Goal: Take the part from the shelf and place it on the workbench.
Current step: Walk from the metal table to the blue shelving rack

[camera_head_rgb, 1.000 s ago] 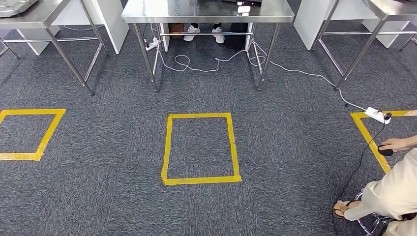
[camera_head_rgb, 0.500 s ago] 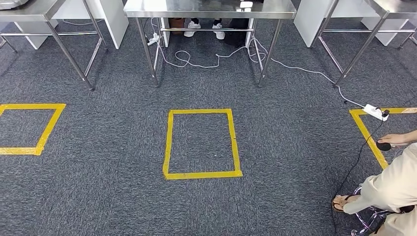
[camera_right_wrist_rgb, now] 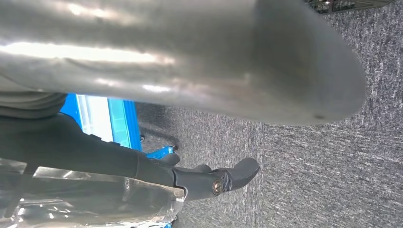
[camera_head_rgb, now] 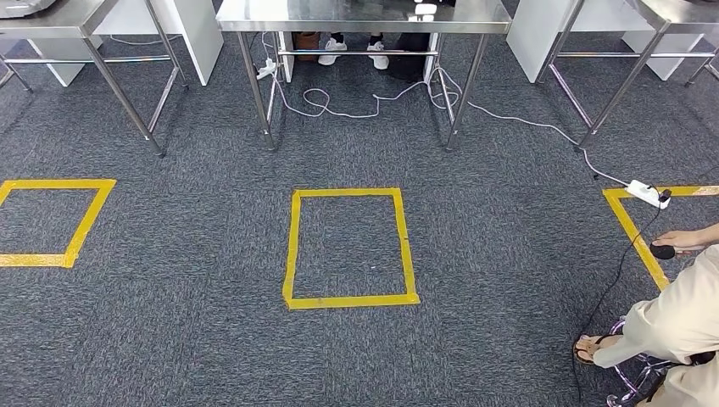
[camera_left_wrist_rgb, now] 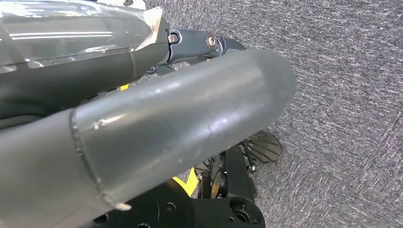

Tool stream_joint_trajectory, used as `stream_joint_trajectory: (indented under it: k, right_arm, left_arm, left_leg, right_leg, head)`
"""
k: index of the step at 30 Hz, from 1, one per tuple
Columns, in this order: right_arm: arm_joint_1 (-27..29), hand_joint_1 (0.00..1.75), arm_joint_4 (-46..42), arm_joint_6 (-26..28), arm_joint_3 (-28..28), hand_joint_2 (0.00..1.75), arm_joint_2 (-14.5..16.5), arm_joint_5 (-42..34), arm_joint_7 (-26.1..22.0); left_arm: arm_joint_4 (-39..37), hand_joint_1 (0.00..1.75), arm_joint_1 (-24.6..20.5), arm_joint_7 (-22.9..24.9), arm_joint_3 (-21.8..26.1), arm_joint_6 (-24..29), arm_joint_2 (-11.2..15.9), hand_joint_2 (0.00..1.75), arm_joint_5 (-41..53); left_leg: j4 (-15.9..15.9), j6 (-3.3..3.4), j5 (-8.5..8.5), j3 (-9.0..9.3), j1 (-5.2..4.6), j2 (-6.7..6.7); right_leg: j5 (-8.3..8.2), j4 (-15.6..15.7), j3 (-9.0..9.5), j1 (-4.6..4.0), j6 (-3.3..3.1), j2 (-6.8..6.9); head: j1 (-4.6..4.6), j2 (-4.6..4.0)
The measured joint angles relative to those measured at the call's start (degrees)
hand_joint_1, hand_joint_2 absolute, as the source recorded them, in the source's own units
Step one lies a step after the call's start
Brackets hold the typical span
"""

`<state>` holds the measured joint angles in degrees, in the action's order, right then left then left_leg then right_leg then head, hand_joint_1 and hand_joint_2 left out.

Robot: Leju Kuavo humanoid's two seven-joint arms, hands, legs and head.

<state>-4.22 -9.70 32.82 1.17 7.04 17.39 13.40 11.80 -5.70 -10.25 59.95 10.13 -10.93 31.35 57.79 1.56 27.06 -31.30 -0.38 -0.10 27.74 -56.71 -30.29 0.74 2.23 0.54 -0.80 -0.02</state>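
Observation:
A steel workbench (camera_head_rgb: pixel 365 15) stands straight ahead at the far side of the grey carpet, with only its front edge and legs in the head view. My left hand (camera_left_wrist_rgb: pixel 157 109) hangs over the carpet, its thick grey thumb and dark fingers (camera_left_wrist_rgb: pixel 199 45) stretched out with nothing in them. My right hand (camera_right_wrist_rgb: pixel 180 71) also hangs over the carpet with its dark fingers (camera_right_wrist_rgb: pixel 228 178) straight and nothing between them.
Yellow tape squares mark the carpet at the centre (camera_head_rgb: pixel 349 248), left (camera_head_rgb: pixel 51 222) and right (camera_head_rgb: pixel 638 229). Steel tables stand at the far left (camera_head_rgb: pixel 59 21) and far right (camera_head_rgb: pixel 670 13). White cables and a power strip (camera_head_rgb: pixel 648 194) lie on the floor. A seated person (camera_head_rgb: pixel 678 318) is at the right. A blue frame (camera_right_wrist_rgb: pixel 109 121) is near my right hand.
The whole floor scene has slid a little toward the top of the picture, so the camera has moved. The seated person's hand stays near the right tape square.

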Motion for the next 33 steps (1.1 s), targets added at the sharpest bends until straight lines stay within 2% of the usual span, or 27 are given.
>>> stream_joint_trajectory:
  k: [10,13,15,17,18,19,20,21,22,23,24,25,27,28,29,31,32,33]
  right_arm:
    - [0.0,0.00,0.0,0.3,-3.6,0.00,0.5,-4.1,-1.0]
    - [0.0,0.00,0.0,0.5,-4.5,0.00,0.7,-4.7,-1.0]
    - [0.0,0.00,0.0,0.7,-5.0,0.00,0.8,-4.9,-0.9]
    - [0.0,0.00,0.0,0.7,-5.4,0.00,0.9,-4.9,-0.6]
    - [0.1,0.00,0.0,0.7,-5.5,0.00,0.9,-4.9,-0.3]
    - [0.2,0.00,0.0,0.7,-5.6,0.00,0.9,-4.9,0.0]
    - [0.3,0.00,0.0,0.7,-5.7,0.00,0.8,-4.9,0.4]
    - [0.4,0.00,0.0,0.7,-5.7,0.00,0.8,-4.9,0.7]
    - [0.4,0.00,0.0,0.7,-5.7,0.00,0.8,-4.8,0.8]
    - [0.3,0.00,0.0,0.6,-5.7,0.00,0.8,-4.7,0.9]
    - [0.2,0.00,0.0,0.4,-5.7,0.00,0.8,-4.7,0.9]
    - [0.2,0.00,0.0,0.3,-5.7,0.00,0.9,-4.6,0.9]
    - [0.1,0.00,0.0,0.1,-5.7,0.00,0.9,-4.5,0.8]
    - [0.2,0.00,0.0,0.0,-5.7,0.00,0.9,-4.5,0.8]
    - [0.2,0.00,0.0,0.0,-5.7,0.00,0.9,-4.5,0.8]
    - [0.2,0.00,0.0,0.0,-5.7,0.00,1.0,-4.5,0.8]
    - [0.2,0.00,0.0,0.0,-5.7,0.00,1.0,-4.5,0.8]
    - [0.2,0.00,0.0,0.0,-5.7,0.00,1.0,-4.5,0.7]
  left_arm:
    - [0.0,0.00,0.0,0.0,0.0,-0.2,0.3,0.00,0.7]
    - [0.0,0.00,-0.1,0.1,-0.1,-0.5,0.4,0.00,1.4]
    - [0.0,0.00,-0.1,0.4,-0.5,-0.6,0.4,0.00,1.8]
    - [0.0,0.00,-0.1,0.9,-0.9,-0.6,0.4,0.00,2.3]
    - [0.0,0.00,-0.1,1.2,-1.1,-0.6,0.4,0.00,2.4]
    - [0.0,0.00,-0.1,1.6,-1.2,-0.6,0.4,0.00,2.6]
    - [0.0,0.00,-0.1,1.9,-1.3,-0.5,0.4,0.00,2.7]
    - [0.0,0.00,-0.1,2.2,-1.4,-0.4,0.4,0.00,2.8]
    - [0.0,0.00,-0.1,2.4,-1.5,-0.4,0.3,0.00,2.9]
    - [0.0,0.00,-0.1,2.6,-1.5,-0.3,0.3,0.00,2.9]
    - [0.0,0.00,-0.1,2.7,-1.5,-0.2,0.3,0.00,3.0]
    - [0.0,0.00,-0.2,2.7,-1.5,-0.1,0.3,0.00,3.0]
    - [0.0,0.00,-0.2,2.8,-1.5,0.0,0.3,0.00,3.0]
    - [0.0,0.00,-0.3,2.8,-1.5,0.0,0.3,0.00,3.0]
    - [0.0,0.00,-0.3,2.8,-1.5,0.0,0.3,0.00,3.0]
    - [0.0,0.00,-0.3,2.8,-1.5,0.1,0.3,0.00,3.0]
    - [0.0,0.00,-0.2,2.8,-1.5,0.1,0.3,0.00,3.0]
    - [0.0,0.00,-0.1,2.8,-1.5,0.1,0.3,0.00,3.0]
  left_leg:
    - [0.4,0.37,-0.17,-0.54,-0.13,-0.02]
    - [-0.1,1.10,-0.62,-0.45,0.02,0.24]
    - [-0.8,1.83,-1.18,-0.59,0.44,0.86]
    - [-0.9,2.14,-1.49,-1.10,0.58,1.63]
    - [-0.9,2.10,-1.60,-1.31,0.58,2.02]
    - [-0.8,2.04,-1.69,-1.47,0.57,2.43]
    - [-0.8,1.91,-1.77,-1.56,0.59,2.85]
    - [-0.8,1.75,-1.84,-1.59,0.65,3.31]
    - [-0.7,1.52,-1.87,-1.58,0.66,3.76]
    - [-0.6,1.18,-1.85,-1.56,0.58,4.22]
    - [-0.4,0.77,-1.80,-1.52,0.48,4.67]
    - [-0.3,0.37,-1.75,-1.47,0.38,5.06]
    - [-0.3,-0.38,-1.82,-1.30,0.51,5.89]
    - [-0.2,-0.80,-1.65,-1.32,0.76,5.74]
    - [0.5,-1.25,-0.93,-1.57,0.98,4.92]
    - [5.2,-1.93,2.78,-3.43,1.29,2.12]
    - [9.0,-2.06,5.13,-4.90,1.30,1.00]
    - [12.8,-2.09,7.09,-6.37,1.31,0.46]
  right_leg:
    - [-0.46,0.1,0.16,0.36,0.67,-0.01]
    - [-0.41,-0.1,-0.24,0.41,1.05,-0.14]
    - [1.74,-3.6,-2.09,0.39,0.76,-0.26]
    - [5.47,-11.3,-5.68,0.51,0.34,-0.32]
    - [6.74,-14.6,-7.17,0.55,0.43,-0.32]
    - [7.23,-16.5,-7.84,0.59,0.70,-0.32]
    - [6.75,-15.8,-7.22,0.61,1.17,-0.28]
    - [5.47,-12.8,-5.35,0.71,1.74,-0.02]
    - [3.95,-8.4,-2.85,0.85,2.23,0.77]
    - [2.64,-4.3,-0.74,0.86,2.38,1.76]
    - [1.70,-1.4,0.63,0.83,2.05,2.48]
    - [1.27,-0.1,1.08,0.71,1.47,2.89]
    - [0.88,0.1,0.72,0.42,0.04,2.05]
    - [0.67,0.1,0.69,0.53,-0.45,1.56]
    - [0.41,0.2,0.68,0.63,-0.95,1.04]
    - [-0.15,0.2,0.55,0.82,-1.82,0.02]
    - [-0.36,0.2,0.34,0.68,-2.12,-0.52]
    - [-0.53,0.2,0.08,0.52,-2.36,-1.06]
  head:
    - [-0.02,0.01]
    - [-0.01,0.01]
    - [0.27,0.01]
    - [0.61,0.01]
    - [0.73,0.00]
    - [0.75,0.00]
    - [0.81,0.00]
    - [0.86,0.00]
    - [0.89,0.00]
    - [0.93,0.00]
    - [0.90,0.00]
    - [0.86,0.00]
    - [0.77,0.00]
    - [0.76,0.00]
    - [0.72,0.01]
    - [0.60,0.01]
    - [0.55,0.01]
    - [0.56,0.00]
